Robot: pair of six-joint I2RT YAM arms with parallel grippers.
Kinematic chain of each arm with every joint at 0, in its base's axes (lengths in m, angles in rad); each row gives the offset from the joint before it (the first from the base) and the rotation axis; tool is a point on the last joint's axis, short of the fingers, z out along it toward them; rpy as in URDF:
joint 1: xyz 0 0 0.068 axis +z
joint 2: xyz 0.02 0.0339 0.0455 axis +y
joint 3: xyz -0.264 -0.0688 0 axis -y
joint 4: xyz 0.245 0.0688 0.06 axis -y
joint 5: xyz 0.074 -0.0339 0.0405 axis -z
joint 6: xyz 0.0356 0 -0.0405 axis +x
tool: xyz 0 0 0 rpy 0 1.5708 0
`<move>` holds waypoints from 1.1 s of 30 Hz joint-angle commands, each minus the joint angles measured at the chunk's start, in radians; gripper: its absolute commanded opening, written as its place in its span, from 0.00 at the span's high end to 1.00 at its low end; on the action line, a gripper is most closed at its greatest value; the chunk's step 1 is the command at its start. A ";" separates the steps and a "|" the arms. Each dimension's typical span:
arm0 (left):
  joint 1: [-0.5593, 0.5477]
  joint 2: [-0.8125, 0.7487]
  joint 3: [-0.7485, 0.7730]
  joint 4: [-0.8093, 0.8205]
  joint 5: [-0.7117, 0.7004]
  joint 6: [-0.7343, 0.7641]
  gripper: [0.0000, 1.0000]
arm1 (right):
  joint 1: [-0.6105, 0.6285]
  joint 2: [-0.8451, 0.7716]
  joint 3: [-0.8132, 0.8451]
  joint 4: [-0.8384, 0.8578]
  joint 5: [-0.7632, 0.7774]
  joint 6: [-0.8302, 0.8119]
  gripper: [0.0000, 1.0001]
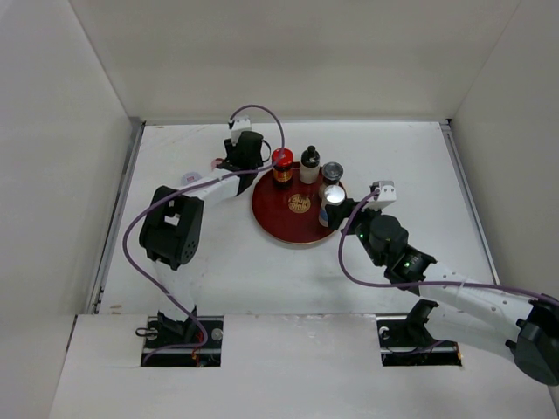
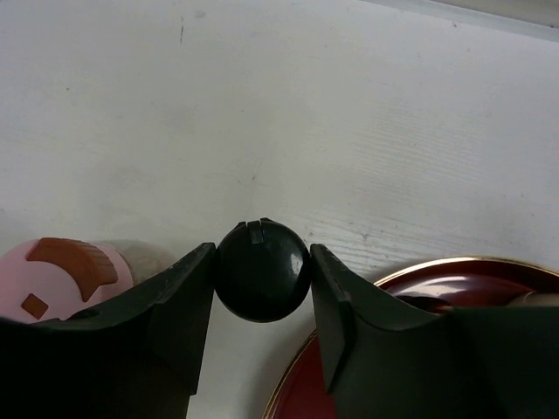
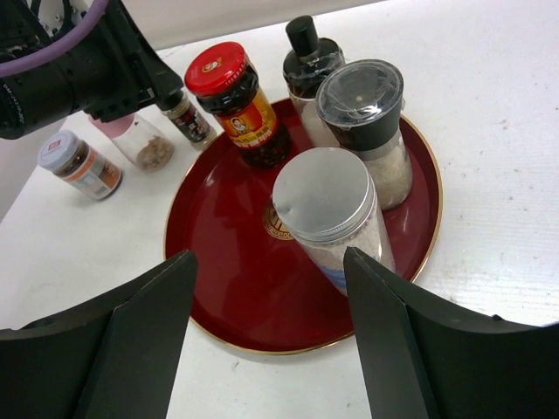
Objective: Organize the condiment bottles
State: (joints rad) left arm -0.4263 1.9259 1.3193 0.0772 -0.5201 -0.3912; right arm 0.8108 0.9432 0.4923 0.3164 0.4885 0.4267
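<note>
A small bottle with a round black cap (image 2: 262, 272) stands just off the left rim of the dark-red tray (image 3: 227, 288), and my left gripper (image 2: 262, 262) is shut on that cap. To its left stand a pink-capped jar (image 2: 65, 278) and a white-lilac-capped jar (image 3: 79, 164). On the tray are a red-capped jar (image 3: 229, 92), a slim black-capped bottle (image 3: 306, 52), a grey-capped grinder (image 3: 362, 113) and a silver-capped jar (image 3: 327, 205). My right gripper (image 3: 269, 262) hovers open over the tray's right side, the silver-capped jar just beyond its right finger (image 3: 393, 332).
The round tray (image 1: 288, 223) lies mid-table. The left arm (image 1: 175, 227) reaches along its left side, the right arm (image 1: 402, 253) comes in from the right. White walls (image 1: 79, 131) enclose the table on three sides.
</note>
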 commanded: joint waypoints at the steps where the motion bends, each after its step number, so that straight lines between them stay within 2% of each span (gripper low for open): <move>1: -0.004 -0.117 -0.023 0.029 -0.017 0.003 0.74 | -0.006 -0.007 0.000 0.061 -0.010 0.004 0.25; 7: -0.071 -0.301 -0.135 0.049 -0.015 0.005 0.74 | -0.008 -0.011 0.000 0.061 -0.010 0.006 0.25; 13: -0.203 -0.392 -0.251 0.052 -0.020 0.000 0.74 | -0.014 -0.046 -0.015 0.067 0.004 0.015 0.21; 18: -0.298 -0.418 -0.270 0.061 -0.043 -0.008 0.74 | -0.026 -0.072 -0.024 0.072 0.005 0.020 0.16; 24: -0.367 -0.294 -0.171 0.124 -0.021 -0.002 0.73 | -0.046 -0.109 -0.040 0.072 0.015 0.030 0.04; 33: -0.367 -0.082 -0.017 0.136 0.003 0.008 0.73 | -0.097 -0.139 -0.061 0.055 0.041 0.072 0.04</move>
State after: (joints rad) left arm -0.7967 1.8252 1.2316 0.1543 -0.5224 -0.3923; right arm 0.7258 0.8268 0.4339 0.3229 0.5102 0.4713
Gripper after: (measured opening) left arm 0.425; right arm 0.962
